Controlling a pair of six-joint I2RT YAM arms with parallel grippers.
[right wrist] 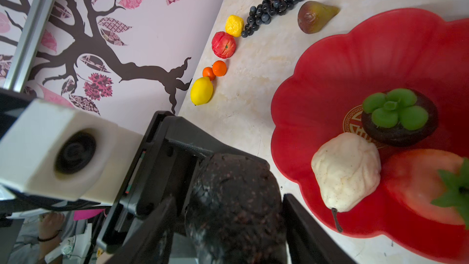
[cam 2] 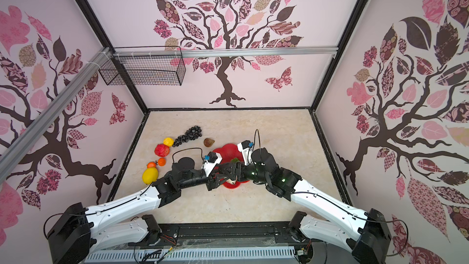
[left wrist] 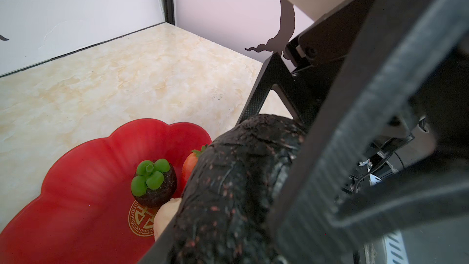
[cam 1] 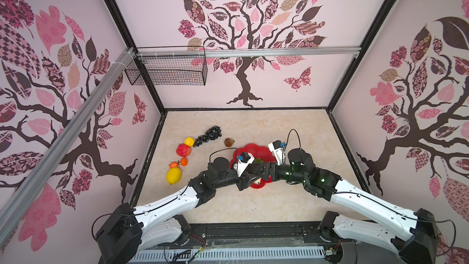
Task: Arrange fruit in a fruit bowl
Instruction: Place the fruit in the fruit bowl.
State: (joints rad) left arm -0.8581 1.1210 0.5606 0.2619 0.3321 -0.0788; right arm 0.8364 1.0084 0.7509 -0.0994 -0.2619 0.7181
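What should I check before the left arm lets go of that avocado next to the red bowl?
1. Hold of the left gripper on the avocado: ok, clamped.
2. Fingers of the right gripper on both sides of the avocado: ok.
3. Firm hold by the right gripper: cannot tell.
4. Bare room in the fruit bowl: ok.
5. The pear and tomato lying inside the fruit bowl: ok.
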